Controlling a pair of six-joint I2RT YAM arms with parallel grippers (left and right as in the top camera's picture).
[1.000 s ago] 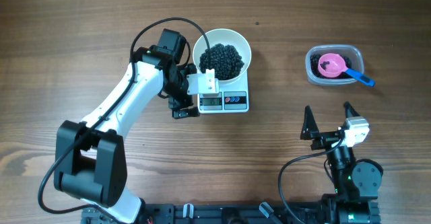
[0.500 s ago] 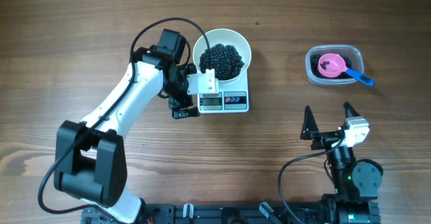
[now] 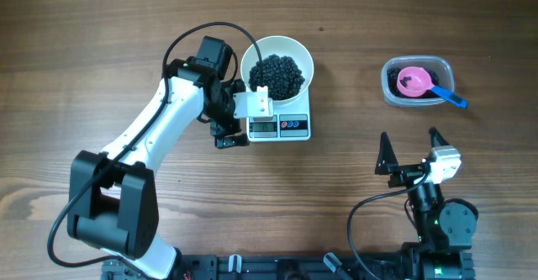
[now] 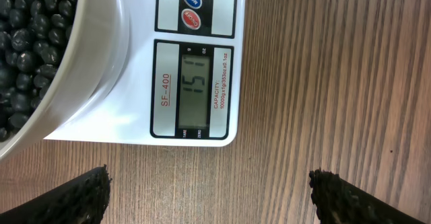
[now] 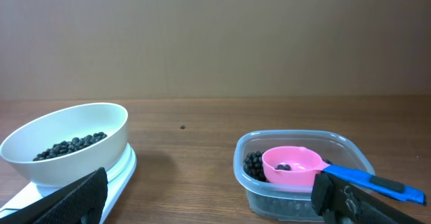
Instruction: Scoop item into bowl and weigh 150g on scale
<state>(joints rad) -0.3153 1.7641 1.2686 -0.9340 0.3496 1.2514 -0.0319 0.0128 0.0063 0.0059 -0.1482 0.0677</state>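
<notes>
The white bowl (image 3: 296, 51) stands on the scale (image 3: 280, 127) and holds a heap of black beans, the item (image 3: 277, 76). In the left wrist view the scale's display (image 4: 195, 89) reads 151, with the bowl (image 4: 87, 69) and its beans (image 4: 34, 35) at the left. My left gripper (image 3: 225, 116) hovers just left of the scale, open and with nothing in it (image 4: 210, 194). My right gripper (image 3: 410, 150) rests near the front right, open and with nothing in it (image 5: 212, 197), facing the bowl (image 5: 67, 143) and the tub.
A clear plastic tub (image 3: 392, 92) at the back right holds more beans and a pink scoop (image 3: 414, 80) with a blue handle (image 3: 452, 98). From the right wrist the tub (image 5: 303, 190) sits close ahead, the scoop (image 5: 293, 165) lying in it.
</notes>
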